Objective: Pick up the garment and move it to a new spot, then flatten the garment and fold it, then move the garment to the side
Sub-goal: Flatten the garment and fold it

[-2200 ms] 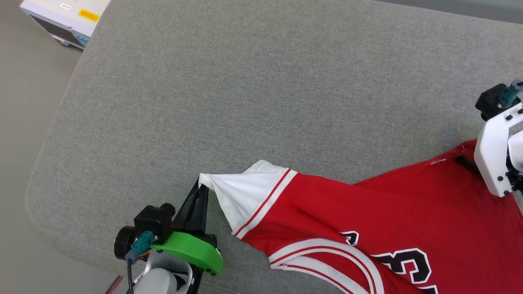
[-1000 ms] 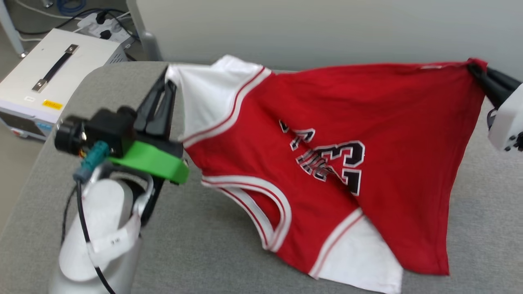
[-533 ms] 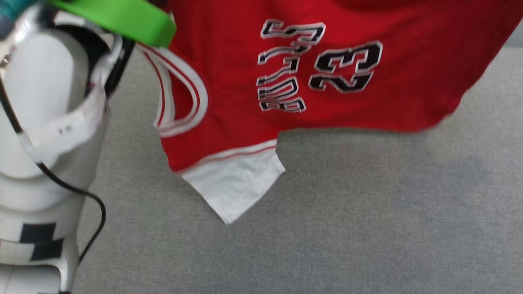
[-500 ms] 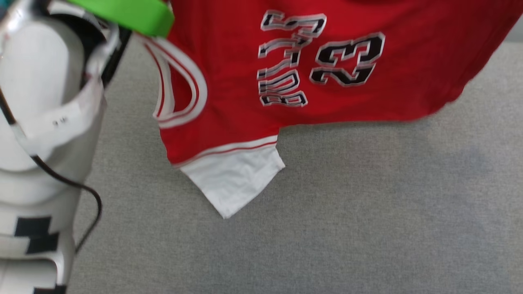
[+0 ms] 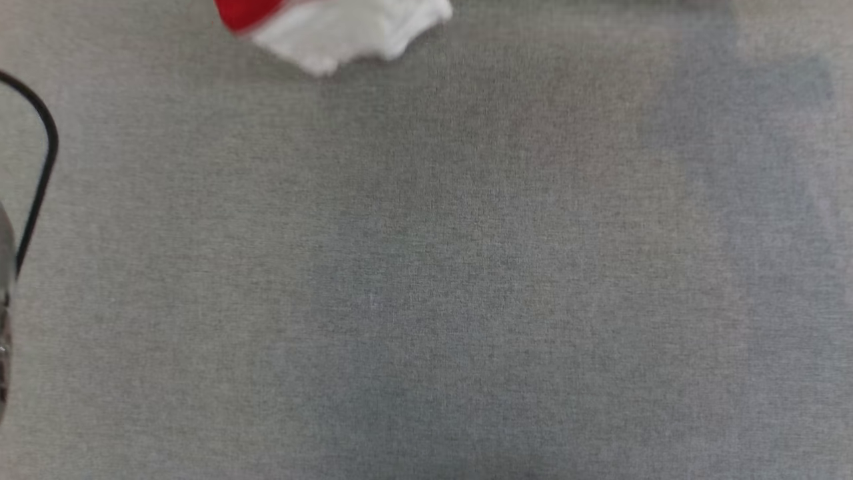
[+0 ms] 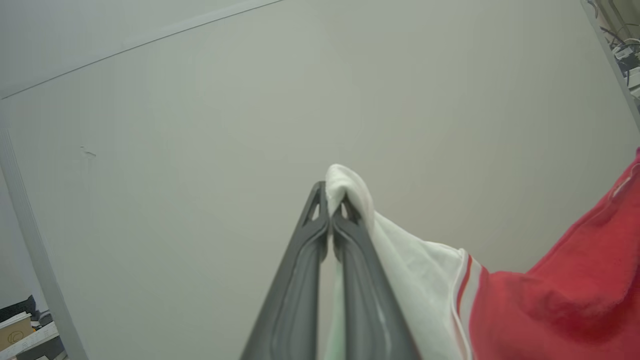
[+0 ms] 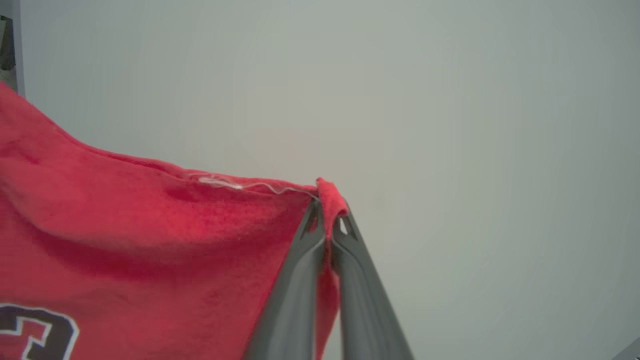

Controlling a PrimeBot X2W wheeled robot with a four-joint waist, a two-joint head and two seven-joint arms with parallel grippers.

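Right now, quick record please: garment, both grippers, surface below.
garment: red jersey with white sleeve and striped trim, hanging between the two grippers; part of a black white-outlined numeral shows in the right wrist view
left gripper: shut on the white sleeve edge
right gripper: shut on a red hem corner
head view: blurred white sleeve tip with a bit of red at the top edge; contact with the surface cannot be told
surface: grey fabric surface
other: black cable at the head view's left edge

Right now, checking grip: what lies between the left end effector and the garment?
Nothing: left wrist view shows the left end effector pinching the garment directly, by its white sleeve.
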